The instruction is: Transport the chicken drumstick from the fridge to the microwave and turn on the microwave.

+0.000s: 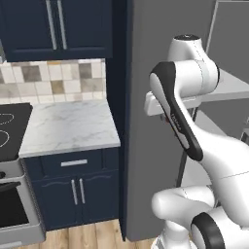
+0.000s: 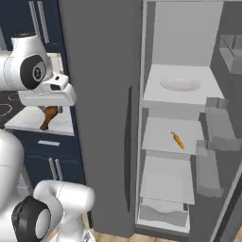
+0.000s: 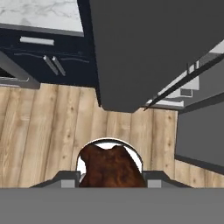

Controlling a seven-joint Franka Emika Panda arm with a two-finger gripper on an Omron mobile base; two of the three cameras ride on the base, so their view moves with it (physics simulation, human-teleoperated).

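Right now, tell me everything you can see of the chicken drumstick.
The chicken drumstick is a small, dark reddish-brown lump of meat with a bumpy, browned surface. The pincer is shut on it, out in the air over the wood floor, outside the fridge. In the right base view it hangs below the hand, its thin end pointing down.

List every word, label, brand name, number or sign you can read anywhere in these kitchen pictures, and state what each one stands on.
None: no readable text appears in any view.
The fridge, its open shelves and the cabinet doors are plain.
The marble counter and the tiled backsplash bear patterns, not writing.
The chicken drumstick in the gripper bears no label.
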